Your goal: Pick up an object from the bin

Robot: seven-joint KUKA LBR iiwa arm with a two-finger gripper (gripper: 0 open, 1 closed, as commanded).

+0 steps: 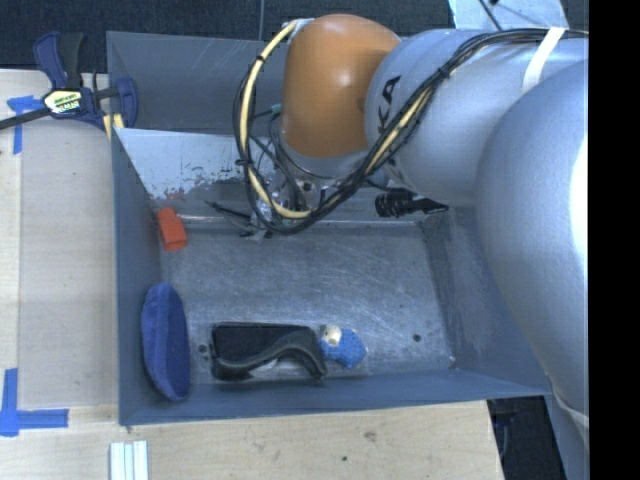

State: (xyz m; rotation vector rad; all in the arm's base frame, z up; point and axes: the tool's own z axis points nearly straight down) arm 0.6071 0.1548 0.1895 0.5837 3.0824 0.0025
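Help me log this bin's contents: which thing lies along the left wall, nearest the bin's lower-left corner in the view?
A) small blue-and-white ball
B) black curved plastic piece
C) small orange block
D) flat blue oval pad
D: the flat blue oval pad lies along the left wall by that corner, while the small orange block sits farther up near the far end.

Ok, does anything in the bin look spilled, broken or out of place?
Nothing stands out. The orange block, blue pad, black curved tool and small blue piece all lie settled on the floor of the bin; only scuffed paint on the back wall.
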